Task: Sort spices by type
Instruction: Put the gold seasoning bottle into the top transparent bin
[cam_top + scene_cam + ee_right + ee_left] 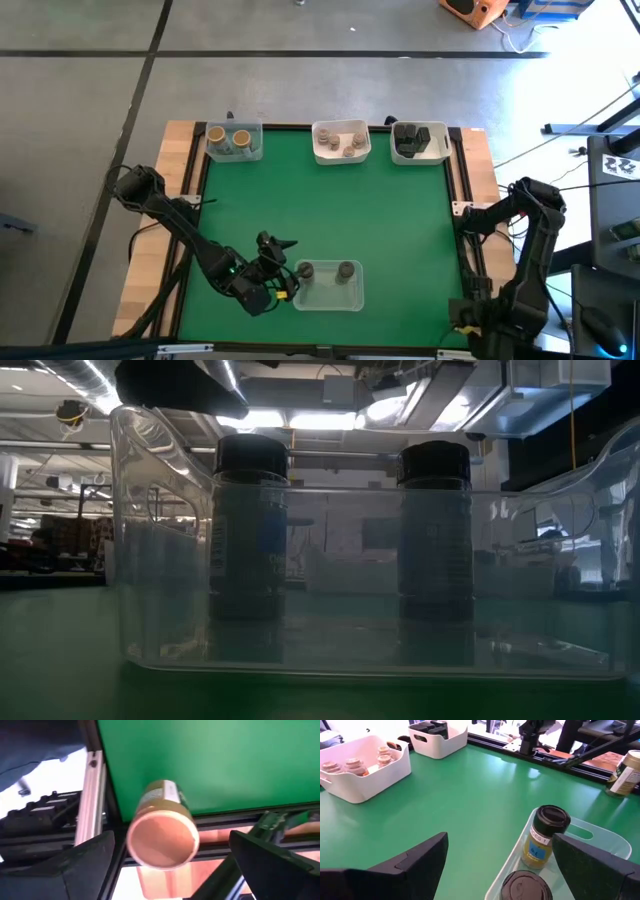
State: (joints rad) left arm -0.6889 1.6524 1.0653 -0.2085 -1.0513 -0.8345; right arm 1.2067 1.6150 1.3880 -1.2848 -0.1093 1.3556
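— Green felt is covering the whole worktop (320,215), and three trays are sitting along its far edge: a clear one (235,142) holding tan-topped jars, a white one (341,141) holding pale pinkish tops, and a second white one (419,142) holding black tops. What is the left arm doing?

— It is reaching across the near edge, and the left gripper (272,268) is hovering just beside the near clear tray (328,286), on that tray's left end. Its fingers (410,865) are spread wide with nothing between them.

— And the spices?

— Two dark-lidded jars are standing upright in that near tray, apart from each other. The nearer jar (525,886) is standing almost directly ahead of the fingers and slightly below them; the farther jar (543,836), with a yellow and blue label, is standing behind it. Their long axes are pointing straight up, so I would guess a grasp would be coming down over a lid.

— Is the right arm nearer?

— No, it is moving well off at the right rail. The right gripper (165,865) is pointing down at a tan-lidded jar (161,827) resting by the frame, its fingers parted and gripping nothing.

— Anything crowding the move?

— I am seeing plenty of bare green between the near tray and the far ones. The tray's wall is standing close to the nearer jar, which may be tightening the approach.
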